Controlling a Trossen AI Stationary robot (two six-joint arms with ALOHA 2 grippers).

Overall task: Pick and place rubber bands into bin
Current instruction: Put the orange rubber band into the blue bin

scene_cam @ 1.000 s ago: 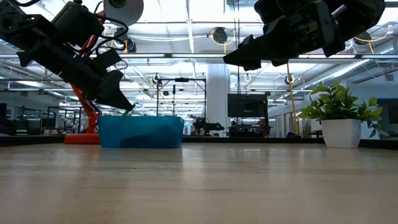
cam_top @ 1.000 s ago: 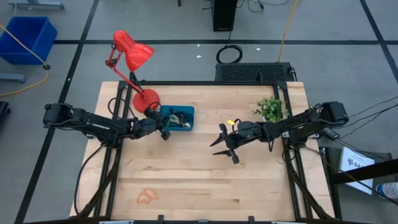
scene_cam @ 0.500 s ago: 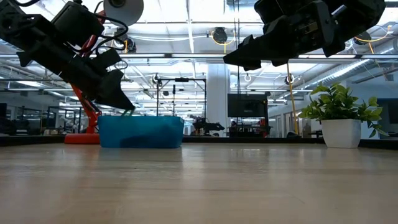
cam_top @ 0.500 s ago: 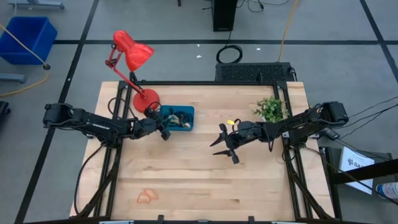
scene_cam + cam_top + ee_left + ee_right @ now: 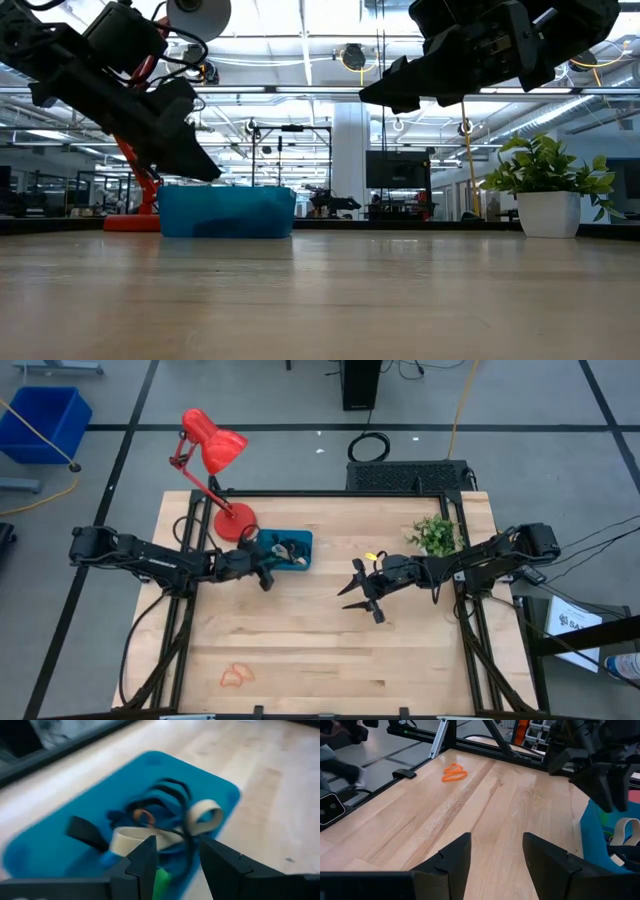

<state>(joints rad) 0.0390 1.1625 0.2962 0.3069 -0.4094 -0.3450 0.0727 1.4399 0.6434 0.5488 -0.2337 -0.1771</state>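
Where the bin point(image 5: 291, 550) sits near the counter's point(image 5: 300, 650) far edge, just beside the red lamp's point(image 5: 212, 450) base, a tangle of rubber bands point(image 5: 165, 820) is seen inside it: black, blue, tan and orange loops, with a green one at the near wall. The left hand point(image 5: 262, 563) is held over the bin's left end, above the counter; its fingers point(image 5: 145, 865) are spread apart, nothing pinched between them. The right hand point(image 5: 360, 591) is held above the middle of the counter, well apart from the bin, fingers point(image 5: 452, 860) spread and empty. Two orange rubber bands point(image 5: 236, 676) are recorded near the counter's near-left corner. A potted plant point(image 5: 435, 535) is noted toward the far-right corner.
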